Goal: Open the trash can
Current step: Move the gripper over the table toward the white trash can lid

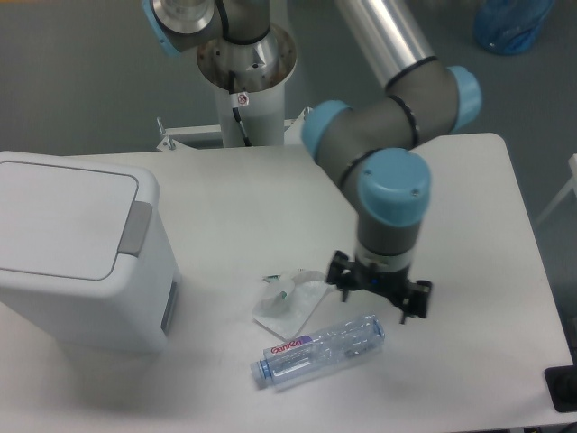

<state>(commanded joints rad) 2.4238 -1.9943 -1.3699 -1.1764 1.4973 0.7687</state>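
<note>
- Camera view: the trash can (77, 248) stands at the left edge of the table (234, 194), running out of frame on that side. Its flat lid is fully down, so the task is not yet done.
- It is a large white boxy bin with rounded corners. A grey push tab (136, 227) sits at the lid's right rim, and a grey slot (169, 305) shows on the side wall facing the table's middle. The tab faces the arm's side of the table, which I judge makes it the natural place to press.
- The gripper (379, 296) hangs above the tabletop toward the front edge, right of centre and well apart from the bin. Its two fingers are spread wide with nothing between them; I take the spread as no grasp being prepared, since a push needs none.
- Just beside and below the gripper lies a clear plastic bottle (320, 350) on its side near the front edge. A crumpled wrapper (290, 300) lies just behind the bottle, touching neither it nor the bin so far as I can tell.
</note>
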